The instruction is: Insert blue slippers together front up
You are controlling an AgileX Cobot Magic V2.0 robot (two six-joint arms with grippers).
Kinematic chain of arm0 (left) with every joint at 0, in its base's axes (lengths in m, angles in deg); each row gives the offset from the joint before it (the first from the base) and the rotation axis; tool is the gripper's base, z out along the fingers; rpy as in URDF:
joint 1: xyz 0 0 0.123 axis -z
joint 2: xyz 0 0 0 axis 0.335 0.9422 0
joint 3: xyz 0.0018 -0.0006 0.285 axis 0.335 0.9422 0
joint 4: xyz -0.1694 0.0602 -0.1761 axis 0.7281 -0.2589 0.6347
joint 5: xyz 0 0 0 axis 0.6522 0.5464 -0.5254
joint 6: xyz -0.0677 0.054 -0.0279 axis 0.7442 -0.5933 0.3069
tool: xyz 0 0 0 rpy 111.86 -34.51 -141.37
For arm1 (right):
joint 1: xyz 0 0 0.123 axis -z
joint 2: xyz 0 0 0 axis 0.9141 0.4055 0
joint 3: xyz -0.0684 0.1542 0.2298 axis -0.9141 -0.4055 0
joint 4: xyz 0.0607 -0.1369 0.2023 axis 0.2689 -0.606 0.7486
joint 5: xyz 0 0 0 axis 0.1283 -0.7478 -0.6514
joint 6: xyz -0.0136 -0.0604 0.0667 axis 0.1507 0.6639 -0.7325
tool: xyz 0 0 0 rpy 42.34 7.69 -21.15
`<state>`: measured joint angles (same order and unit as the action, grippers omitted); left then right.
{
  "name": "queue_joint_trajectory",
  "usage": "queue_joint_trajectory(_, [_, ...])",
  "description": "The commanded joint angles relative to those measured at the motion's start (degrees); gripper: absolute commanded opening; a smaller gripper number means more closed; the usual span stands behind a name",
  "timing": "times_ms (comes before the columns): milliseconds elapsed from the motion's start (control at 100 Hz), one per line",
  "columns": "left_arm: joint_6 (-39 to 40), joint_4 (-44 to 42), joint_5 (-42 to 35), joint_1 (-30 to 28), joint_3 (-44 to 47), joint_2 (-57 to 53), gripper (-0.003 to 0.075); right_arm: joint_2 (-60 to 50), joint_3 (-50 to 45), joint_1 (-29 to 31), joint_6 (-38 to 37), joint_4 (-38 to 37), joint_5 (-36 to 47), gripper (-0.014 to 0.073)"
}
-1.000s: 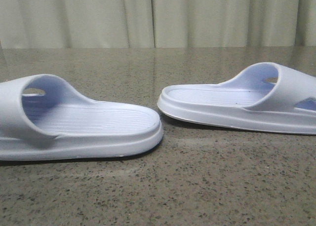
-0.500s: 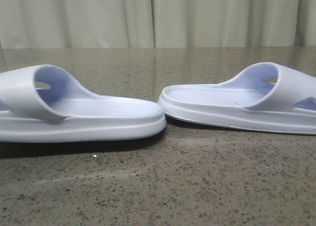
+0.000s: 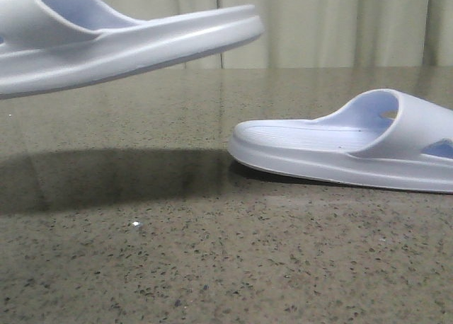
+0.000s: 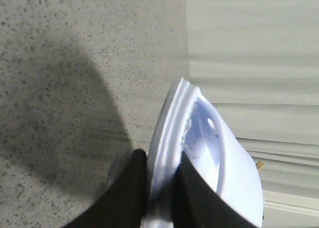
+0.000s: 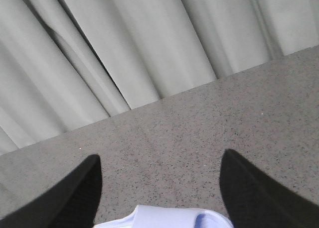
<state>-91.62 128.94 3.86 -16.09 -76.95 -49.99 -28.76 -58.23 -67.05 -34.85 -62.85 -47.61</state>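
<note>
Two pale blue slippers. One slipper [image 3: 120, 41] hangs in the air at the upper left of the front view, tilted, its shadow on the table below. My left gripper [image 4: 160, 161] is shut on this slipper's sole edge [image 4: 169, 133]; its strap [image 4: 239, 178] shows beside the fingers. The other slipper [image 3: 347, 151] lies flat on the table at the right, strap toward the right edge. My right gripper [image 5: 159, 163] is open and empty, its fingers spread on either side of that slipper's strap [image 5: 169, 217], above it. Neither arm shows in the front view.
A speckled grey-brown stone table [image 3: 226, 267] carries everything. Pale curtains [image 3: 297, 20] hang behind its far edge and also show in the right wrist view [image 5: 124, 44].
The left slipper has risen off the table, from resting flat to hanging at the top left, heel end tipped up. The right slipper has not moved.
</note>
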Motion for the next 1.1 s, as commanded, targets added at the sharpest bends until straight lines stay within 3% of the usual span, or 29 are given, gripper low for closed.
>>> queue_joint_trajectory(0, [-0.1, 3.3, 0.6, 0.0, -2.0, -0.5, 0.0016, 2.4, 0.8, 0.4, 0.3, 0.1, 4.6, 0.0435])
queue_joint_trajectory(360, [-0.1, 1.8, 0.6, 0.0, -2.0, -0.5, 0.0016, 14.3, -4.4, 0.5, -10.3, 0.1, 5.8, 0.0433])
queue_joint_trajectory(1090, [-0.1, 1.7, 0.6, 0.0, -2.0, -0.5, 0.0016, 33.4, -4.8, 0.5, -10.5, 10.5, 6.1, 0.0433])
